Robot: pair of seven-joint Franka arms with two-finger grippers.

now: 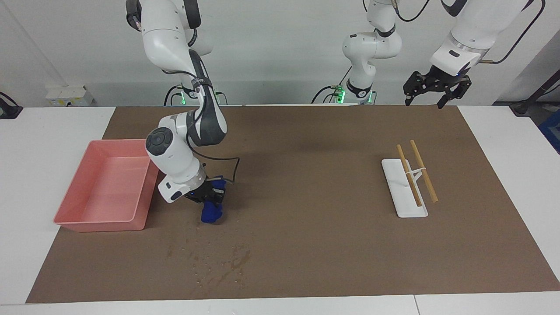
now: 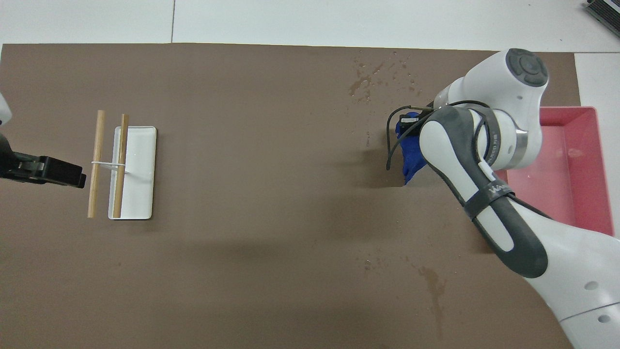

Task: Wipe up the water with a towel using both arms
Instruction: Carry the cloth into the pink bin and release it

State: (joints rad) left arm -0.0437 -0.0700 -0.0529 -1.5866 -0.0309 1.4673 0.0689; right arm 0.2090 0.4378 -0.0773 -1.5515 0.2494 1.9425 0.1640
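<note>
Facing view: our right gripper (image 1: pixel 209 195) is pinching a crumpled dark-blue cloth towel (image 1: pixel 211 211), which hangs bunched with its low end at or just above the brown table mat (image 1: pixel 306 131); contact we can't confirm. The scattered water droplets and streaks (image 1: pixel 223 262) sit at about 5 o'clock from the towel in this view, near but not touching. To wipe well, we'd press the bunch flat onto the mat, drag it through the whole wet patch in overlapping passes, and keep the grip tight so the cloth doesn't slip out. Left gripper (image 1: pixel 435 89) waits over the mat edge at 1 o'clock, jaws spread, holding nothing. Pink rectangular plastic bin (image 1: pixel 103 218), just beside the right wrist, looks empty. White shallow tray (image 1: pixel 396 192) at 3 o'clock carries a two-dowel wooden rack (image 1: pixel 418 173).
</note>
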